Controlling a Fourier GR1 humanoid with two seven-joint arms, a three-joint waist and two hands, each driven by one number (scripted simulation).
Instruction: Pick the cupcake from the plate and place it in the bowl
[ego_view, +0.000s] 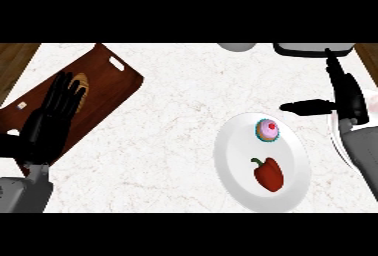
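A small cupcake (267, 130) with pink frosting and a red top sits on the upper part of a white plate (236, 150) at the right of the counter. My right hand (347, 97) is to the right of the plate and above the cupcake's level, open, with fingers straight toward the far edge and the thumb (303, 106) pointing left at the plate's rim. It touches nothing. My left hand (52, 117) stands open at the left, fingers up, over a wooden board. A white rim (338, 142) shows under my right forearm; what it belongs to is unclear.
A red bell pepper (269, 173) lies on the plate's lower part. A brown cutting board (96, 87) with a bread loaf (82, 84) lies at the left. A grey round object (236, 46) and a dark-rimmed appliance (314, 49) sit at the far edge.
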